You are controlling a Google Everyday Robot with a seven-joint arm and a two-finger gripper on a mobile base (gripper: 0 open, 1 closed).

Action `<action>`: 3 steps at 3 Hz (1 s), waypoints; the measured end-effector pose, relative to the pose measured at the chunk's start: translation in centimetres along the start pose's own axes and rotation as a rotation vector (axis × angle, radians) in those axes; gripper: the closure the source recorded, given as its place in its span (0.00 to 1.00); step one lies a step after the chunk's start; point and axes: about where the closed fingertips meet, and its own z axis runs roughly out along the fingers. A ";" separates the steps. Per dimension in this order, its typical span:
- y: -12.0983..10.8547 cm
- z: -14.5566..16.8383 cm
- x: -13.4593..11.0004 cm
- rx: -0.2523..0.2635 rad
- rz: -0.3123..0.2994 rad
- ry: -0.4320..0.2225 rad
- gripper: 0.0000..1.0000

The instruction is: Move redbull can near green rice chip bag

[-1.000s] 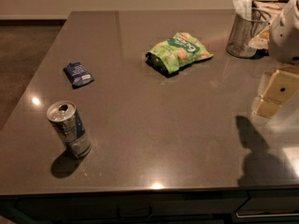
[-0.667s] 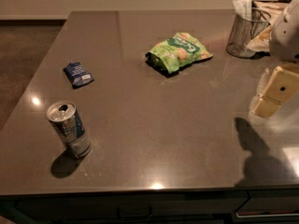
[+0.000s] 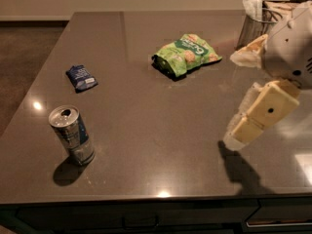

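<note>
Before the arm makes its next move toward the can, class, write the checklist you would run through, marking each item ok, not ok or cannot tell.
1. redbull can upright, near left of table: ok.
2. green rice chip bag in view, farther back: ok.
3. blue packet off the can-to-bag line: ok.
4. end effector at the can: not ok, it hangs at the right, apart.
5. Can's contents: cannot tell.
</note>
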 end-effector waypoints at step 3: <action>5.1 9.4 -11.8 -0.030 -0.051 -0.147 0.00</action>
